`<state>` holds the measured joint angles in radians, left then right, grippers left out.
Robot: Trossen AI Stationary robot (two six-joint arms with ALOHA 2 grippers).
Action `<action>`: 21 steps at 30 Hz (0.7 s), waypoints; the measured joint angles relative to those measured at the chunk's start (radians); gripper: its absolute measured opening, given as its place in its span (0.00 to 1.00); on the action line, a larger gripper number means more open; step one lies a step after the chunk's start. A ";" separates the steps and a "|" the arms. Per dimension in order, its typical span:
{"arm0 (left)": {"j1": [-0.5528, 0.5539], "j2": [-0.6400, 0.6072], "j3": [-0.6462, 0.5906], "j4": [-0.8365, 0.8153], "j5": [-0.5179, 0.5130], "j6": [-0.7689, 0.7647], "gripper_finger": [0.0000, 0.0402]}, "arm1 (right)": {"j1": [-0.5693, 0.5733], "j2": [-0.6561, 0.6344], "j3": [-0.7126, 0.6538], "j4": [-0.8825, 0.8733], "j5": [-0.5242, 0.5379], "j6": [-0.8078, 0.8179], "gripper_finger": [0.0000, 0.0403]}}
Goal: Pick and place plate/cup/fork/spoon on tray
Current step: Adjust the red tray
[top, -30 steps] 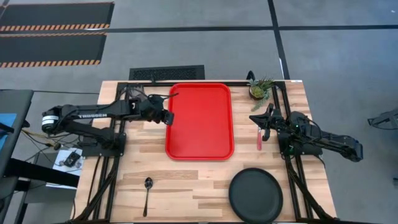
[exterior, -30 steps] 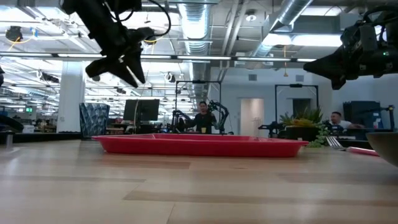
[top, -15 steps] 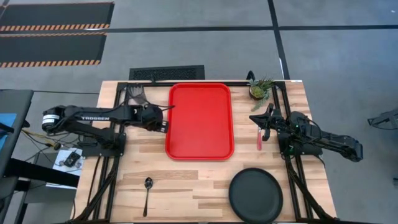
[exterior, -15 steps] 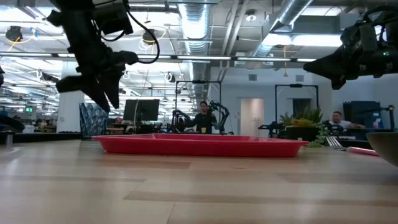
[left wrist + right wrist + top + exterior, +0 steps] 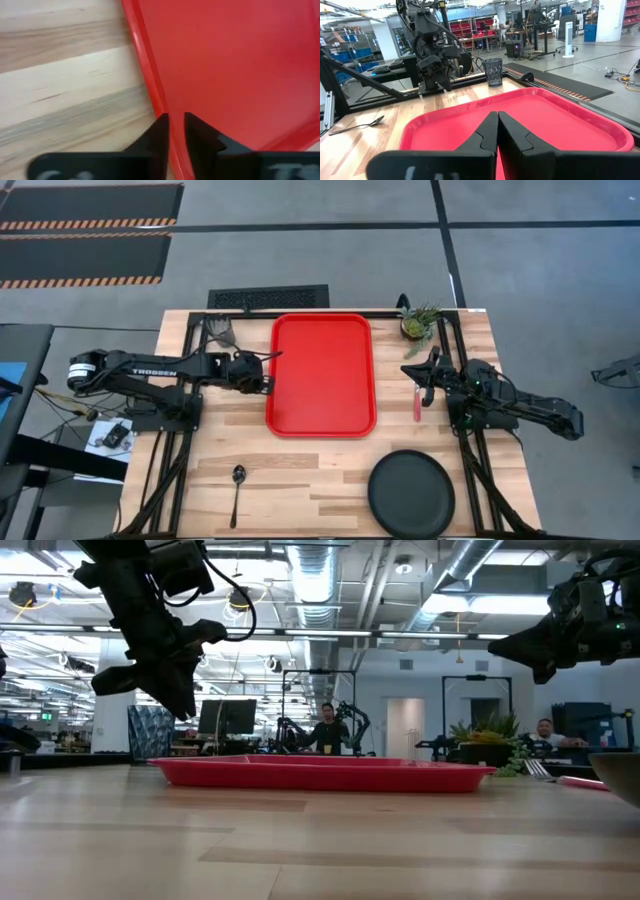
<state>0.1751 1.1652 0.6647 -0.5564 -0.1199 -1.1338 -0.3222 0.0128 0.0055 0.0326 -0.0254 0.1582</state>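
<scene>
Hovering left gripper, beside tray

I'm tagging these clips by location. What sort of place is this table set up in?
Probably an industrial robotics lab or workshop: bare ceiling ducts and pipes, another robot rig with a person farther back, and shelves of blue bins behind the wooden table.

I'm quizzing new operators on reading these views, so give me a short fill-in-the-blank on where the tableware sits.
1. The red tray holds ____ tableware.
2. The pink fork lies on the table beside the ____ hand.
3. The spoon lies on the wood nearer the ____ arm.
4. The left hand hangs at the tray's ____ edge.

Missing words: no; right; left; left
</scene>
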 joint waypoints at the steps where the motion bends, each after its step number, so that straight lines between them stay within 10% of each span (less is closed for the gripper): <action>1: 0.001 0.000 0.000 0.001 -0.008 -0.001 0.16 | 0.000 0.000 0.000 0.000 0.000 0.000 0.08; 10: 0.051 0.116 0.000 0.081 -0.043 0.035 0.43 | 0.000 0.000 0.000 0.000 0.000 0.000 0.08; 21: 0.066 0.297 -0.001 0.173 -0.061 0.045 0.38 | 0.000 0.000 0.000 0.001 0.001 0.000 0.08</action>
<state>0.2409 1.4618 0.6640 -0.3836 -0.1805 -1.0889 -0.3222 0.0128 0.0053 0.0334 -0.0245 0.1584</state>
